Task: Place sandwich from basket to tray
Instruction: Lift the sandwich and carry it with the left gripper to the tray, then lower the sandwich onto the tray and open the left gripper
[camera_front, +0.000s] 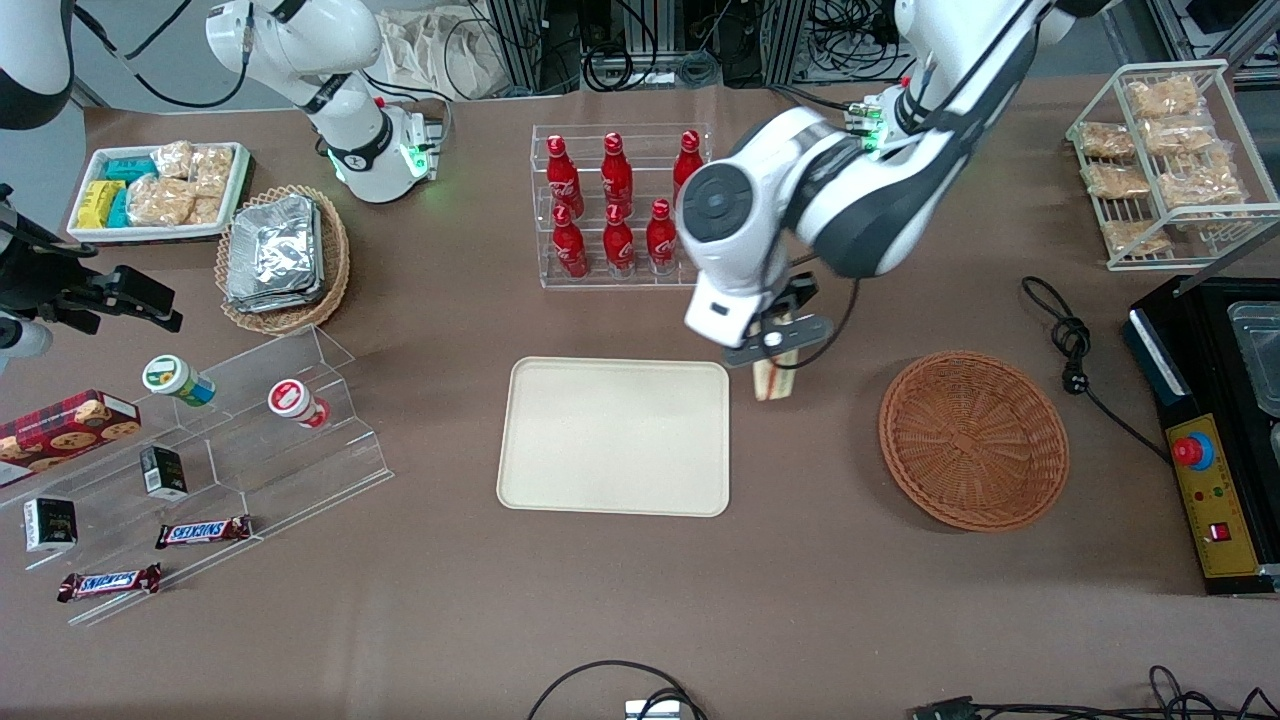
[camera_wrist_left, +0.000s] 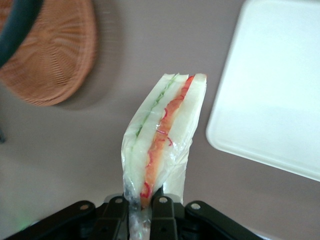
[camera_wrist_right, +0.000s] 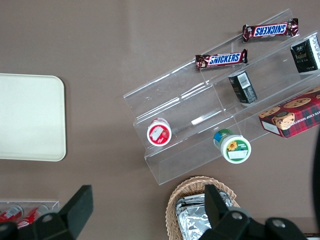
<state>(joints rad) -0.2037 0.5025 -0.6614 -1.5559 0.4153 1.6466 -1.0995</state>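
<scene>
The sandwich (camera_wrist_left: 162, 135) (wrapped in clear film) is clamped by the gripper (camera_wrist_left: 141, 206) above the table, between the basket (camera_front: 973, 438) and the tray (camera_front: 616, 436).

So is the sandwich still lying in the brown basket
No, the gripper holds the sandwich in the air between the basket, which is bare, and the tray.
</scene>
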